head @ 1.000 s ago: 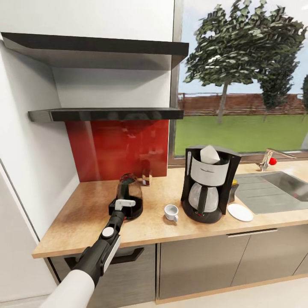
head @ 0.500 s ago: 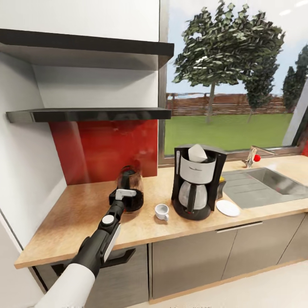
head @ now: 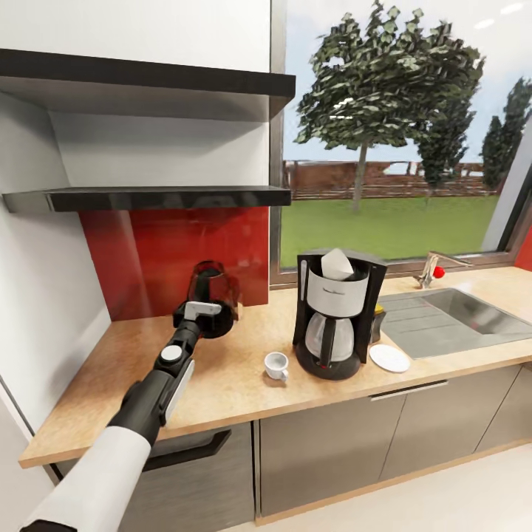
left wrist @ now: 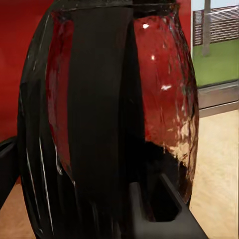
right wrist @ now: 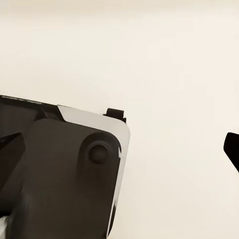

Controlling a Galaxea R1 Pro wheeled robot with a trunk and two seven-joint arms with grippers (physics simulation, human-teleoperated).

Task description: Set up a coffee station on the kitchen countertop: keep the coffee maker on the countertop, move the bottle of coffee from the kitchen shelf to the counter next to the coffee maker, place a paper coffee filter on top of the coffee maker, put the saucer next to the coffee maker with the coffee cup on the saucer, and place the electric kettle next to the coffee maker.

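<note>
My left gripper (head: 204, 316) is shut on the electric kettle (head: 215, 292), a glass body with a black handle, and holds it above the counter in front of the red backsplash. In the left wrist view the kettle (left wrist: 114, 114) sits close up, with one finger (left wrist: 164, 211) beside its handle. The black coffee maker (head: 334, 316) stands on the countertop (head: 222, 384) with a white paper filter (head: 338, 264) in its top. A white coffee cup (head: 276, 365) stands left of it and a white saucer (head: 389, 357) right of it. My right gripper's fingertip (right wrist: 232, 147) shows over pale floor, its jaws wide apart and empty.
Two dark shelves (head: 148, 198) hang above the backsplash. A steel sink (head: 451, 314) with a tap (head: 431, 270) lies right of the coffee maker. A small yellow object (head: 380, 319) peeks out behind the coffee maker. A white wall bounds the counter's left end.
The kettle has been lifted off the counter, up and back toward the backsplash, in my left gripper. The head camera has swung a little to the right.
</note>
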